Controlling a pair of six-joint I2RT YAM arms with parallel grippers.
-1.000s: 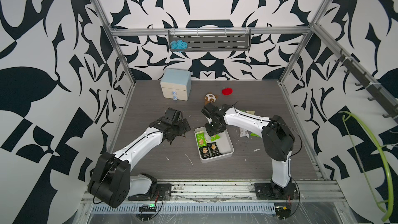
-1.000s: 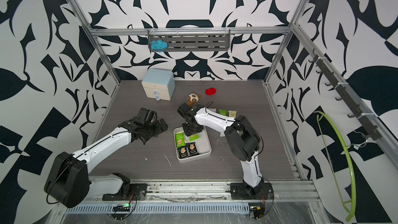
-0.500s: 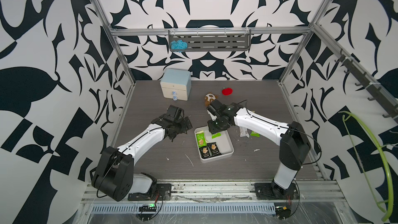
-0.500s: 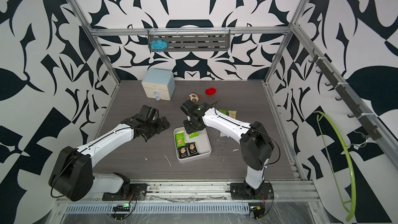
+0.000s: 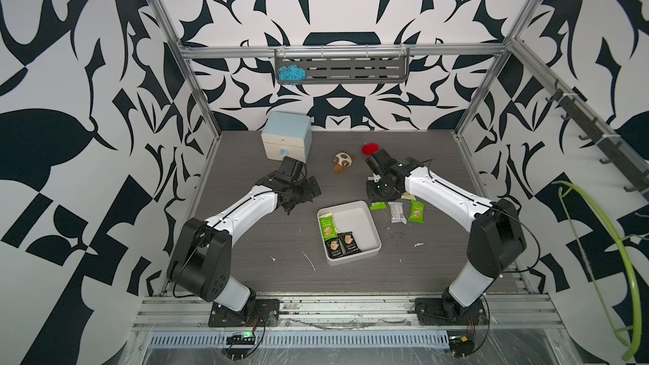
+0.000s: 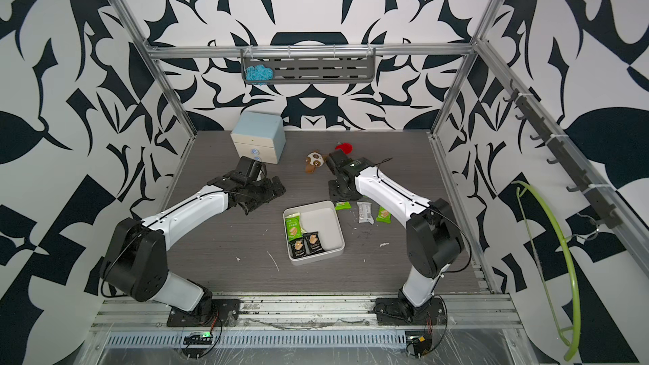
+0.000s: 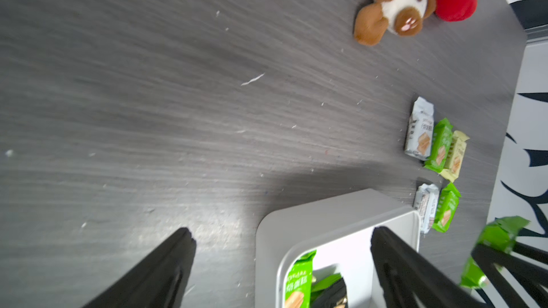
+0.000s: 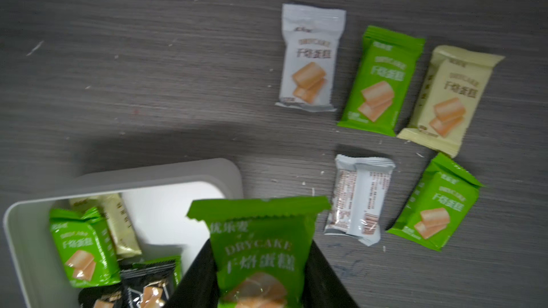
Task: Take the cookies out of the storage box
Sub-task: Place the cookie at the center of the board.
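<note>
The cookies (image 8: 379, 81) are small flat packets in green, black, white and cream wrappers, each printed with a tan biscuit. The right arm's fingers (image 8: 192, 280) are clamped on a green packet (image 8: 261, 247) near the upper right corner of the storage box (image 5: 375, 229). This shallow white box sits at centre frame in both top views. Along its left side show a boxed green packet (image 5: 326, 228), a cream packet (image 8: 118, 226) and two black packets (image 5: 333, 246). Five loose packets (image 8: 358, 200) lie on the worktop (image 5: 267, 240) just right of that corner. The left arm's fingers (image 7: 154, 277) stand wide apart, empty.

Cabinet (image 5: 286, 140), plush toy (image 5: 342, 161), red fruit (image 5: 368, 149)
</note>
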